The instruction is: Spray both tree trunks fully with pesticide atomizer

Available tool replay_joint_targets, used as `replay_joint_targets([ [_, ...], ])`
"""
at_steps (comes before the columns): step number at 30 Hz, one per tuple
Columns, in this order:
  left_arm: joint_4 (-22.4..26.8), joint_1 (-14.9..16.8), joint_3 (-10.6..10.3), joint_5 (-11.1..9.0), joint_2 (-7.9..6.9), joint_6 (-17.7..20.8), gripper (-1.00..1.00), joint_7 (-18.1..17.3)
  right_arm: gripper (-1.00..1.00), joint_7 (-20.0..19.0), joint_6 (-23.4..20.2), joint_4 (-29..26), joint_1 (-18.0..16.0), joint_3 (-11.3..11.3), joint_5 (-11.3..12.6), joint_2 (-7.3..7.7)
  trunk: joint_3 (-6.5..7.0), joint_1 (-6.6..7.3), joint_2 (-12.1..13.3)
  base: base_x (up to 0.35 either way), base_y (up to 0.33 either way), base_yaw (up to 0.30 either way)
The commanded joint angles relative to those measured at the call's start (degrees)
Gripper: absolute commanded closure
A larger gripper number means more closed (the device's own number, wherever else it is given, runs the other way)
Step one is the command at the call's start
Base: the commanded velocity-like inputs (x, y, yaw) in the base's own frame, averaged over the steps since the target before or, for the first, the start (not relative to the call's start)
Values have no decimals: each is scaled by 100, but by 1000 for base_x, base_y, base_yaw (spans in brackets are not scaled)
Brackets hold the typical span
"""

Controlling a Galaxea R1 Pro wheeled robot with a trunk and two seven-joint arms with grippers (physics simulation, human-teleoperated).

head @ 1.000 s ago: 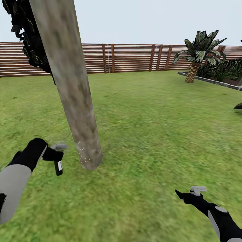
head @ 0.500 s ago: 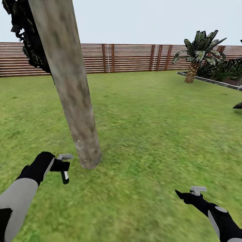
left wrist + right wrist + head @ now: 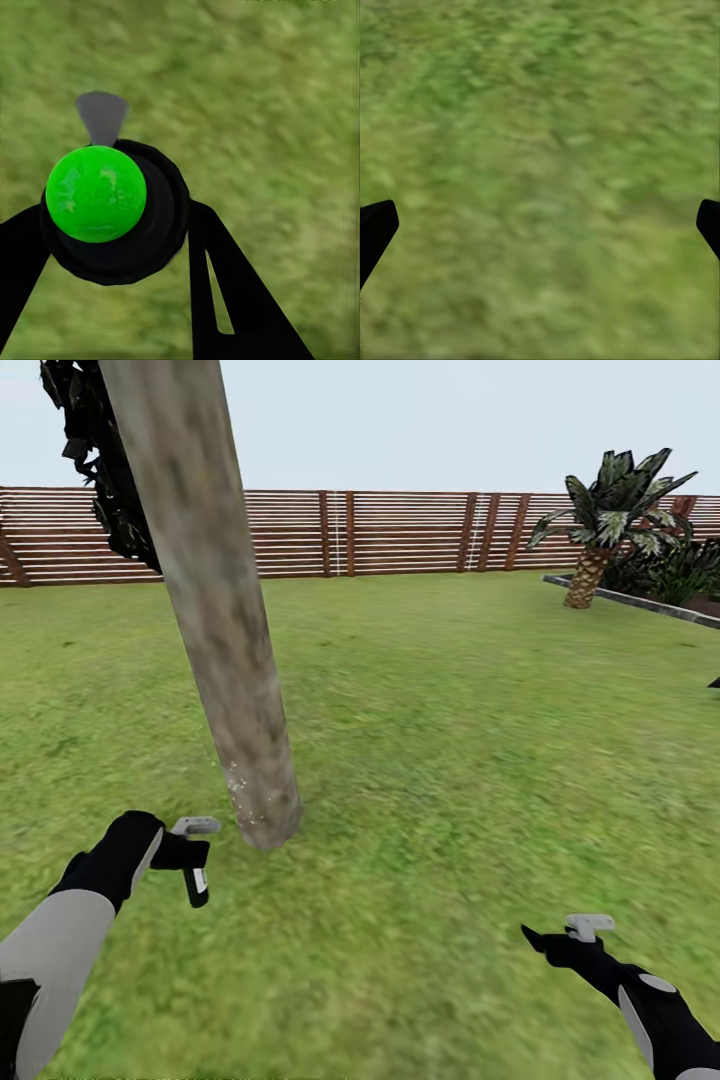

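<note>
The left tool is clamped on the atomizer, which hangs low over the grass, just beside the base of the leaning trunk and apart from it. In the left wrist view the bottle sits between the two black fingers, its green spot turned to the camera and the grey trigger head pointing away over the lawn.

Over the last second the left arm has brought the atomizer down and in toward the trunk's foot; in the last half second it has hardly shifted. What has moved since then is the camera: the fence, the palm and the trunk have all slid a little to the right in the head view, so the head or base has turned slightly left. That is a change of view, not of the things.

A few white specks show low on the trunk near the base; the rest of the bark looks bare. I judge the spraying of this tree to be at an early stage, with the nozzle now set low for the bottom of the trunk.

The right tool hangs idle over the grass well to the right, its fingers wide apart and holding nothing. The second tree still waits.
</note>
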State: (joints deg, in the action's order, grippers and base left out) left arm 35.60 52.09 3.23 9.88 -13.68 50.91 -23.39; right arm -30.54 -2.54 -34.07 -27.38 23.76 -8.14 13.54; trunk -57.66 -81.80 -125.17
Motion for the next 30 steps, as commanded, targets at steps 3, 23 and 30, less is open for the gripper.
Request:
replay_joint_targets([
  [3, 178, 60, -2, 63, 19, 98, 100, -53, -100, -49, -27, -11, -4, 41, -56, -6, -5, 1, -2, -1, -8, 18],
  [23, 569, 929, -425, 59, 78, 821, 100, -131, -100, -42, -27, -12, -4, 45, -56, -1, -5, 1, -2, 0, 0, 0],
  [30, 584, 484, -478, 51, 160, 824, 100, -496, -100, -48, -27, -12, -4, 41, -56, -1, -5, 1, -2, 0, 0, 0],
])
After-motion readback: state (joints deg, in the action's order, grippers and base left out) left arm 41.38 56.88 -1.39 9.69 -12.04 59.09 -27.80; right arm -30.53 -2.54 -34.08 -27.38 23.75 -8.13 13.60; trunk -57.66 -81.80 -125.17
